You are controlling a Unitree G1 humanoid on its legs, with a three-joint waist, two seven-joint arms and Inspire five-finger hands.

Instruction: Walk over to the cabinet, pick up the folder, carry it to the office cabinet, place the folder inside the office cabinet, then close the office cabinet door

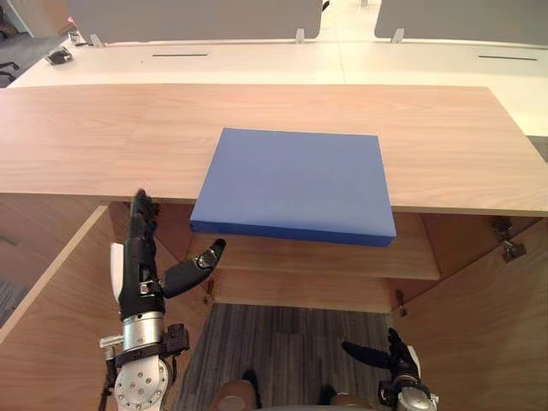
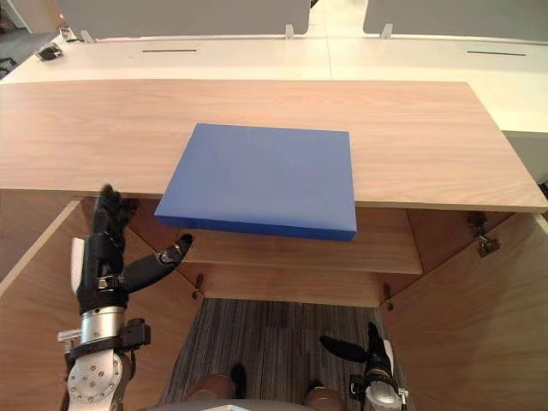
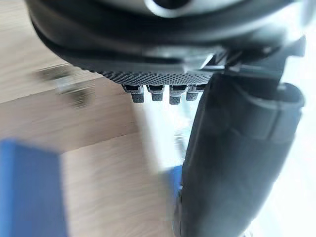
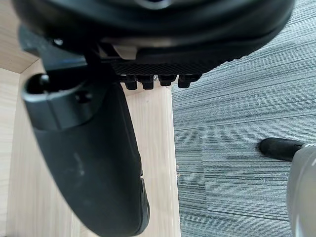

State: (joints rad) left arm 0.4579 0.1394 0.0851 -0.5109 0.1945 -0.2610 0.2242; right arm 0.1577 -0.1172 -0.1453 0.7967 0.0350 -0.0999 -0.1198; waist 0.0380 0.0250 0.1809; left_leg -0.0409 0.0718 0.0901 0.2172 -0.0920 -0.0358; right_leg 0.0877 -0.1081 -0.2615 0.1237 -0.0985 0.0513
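A flat blue folder (image 1: 295, 184) lies on the wooden cabinet top (image 1: 103, 137), and its near edge juts out past the front rim. My left hand (image 1: 139, 265) is raised below and to the left of the folder's near-left corner. It is open, fingers straight up and thumb pointing toward the folder without touching it. In the left wrist view the folder (image 3: 29, 192) shows beyond the thumb (image 3: 237, 158). My right hand (image 1: 396, 355) hangs low at the bottom right, open and holding nothing, well under the folder.
Both cabinet doors stand open, the left door (image 1: 60, 317) beside my left arm and the right door (image 1: 488, 317) beside my right hand. An inner shelf (image 1: 342, 261) sits under the top. Grey carpet (image 1: 291, 342) lies below, and a white desk (image 1: 342, 64) stands behind the cabinet.
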